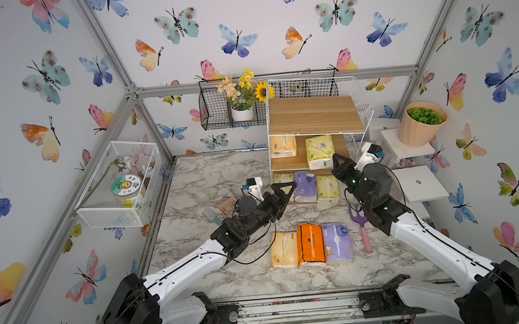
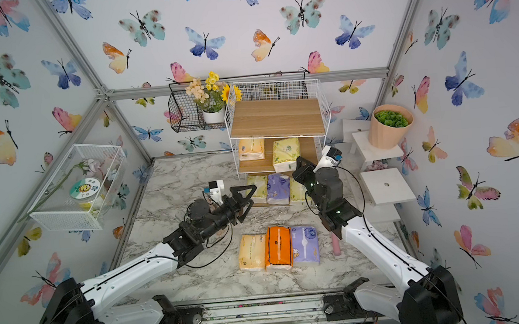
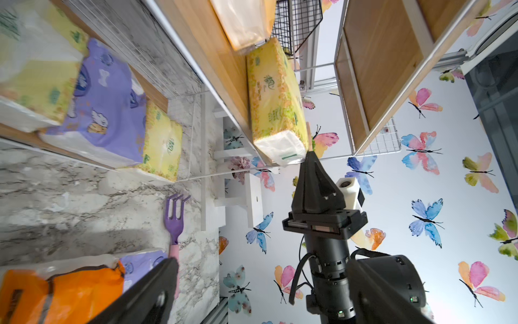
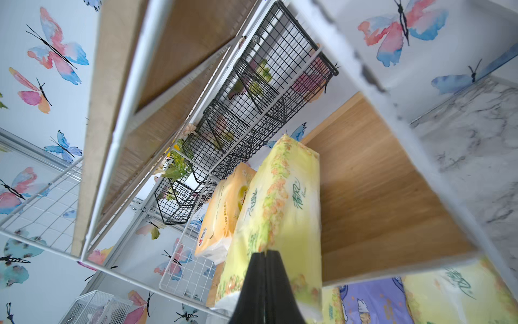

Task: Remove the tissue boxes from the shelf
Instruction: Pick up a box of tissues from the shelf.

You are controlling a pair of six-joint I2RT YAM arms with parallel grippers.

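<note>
The shelf (image 1: 314,114) stands at the back with its top board bare. On its middle tier lie a peach tissue pack (image 1: 283,146) and a yellow-green pack (image 1: 320,151) that juts past the front edge. My right gripper (image 4: 265,255) is shut, its tips pinching that pack's (image 4: 283,202) front corner. The bottom tier holds a lavender pack (image 1: 305,186) between two yellow ones. My left gripper (image 1: 288,196) is open and empty just in front of that tier. Pale yellow (image 1: 284,249), orange (image 1: 310,245) and lavender (image 1: 338,242) packs lie side by side on the table.
A purple fork with a pink handle (image 1: 362,224) lies right of the table packs, under the right arm. A black wire basket with flowers (image 1: 216,112) hangs left of the shelf. White stepped stands (image 1: 418,185) and a potted plant (image 1: 421,124) are on the right. A white mesh basket (image 1: 118,193) hangs on the left wall.
</note>
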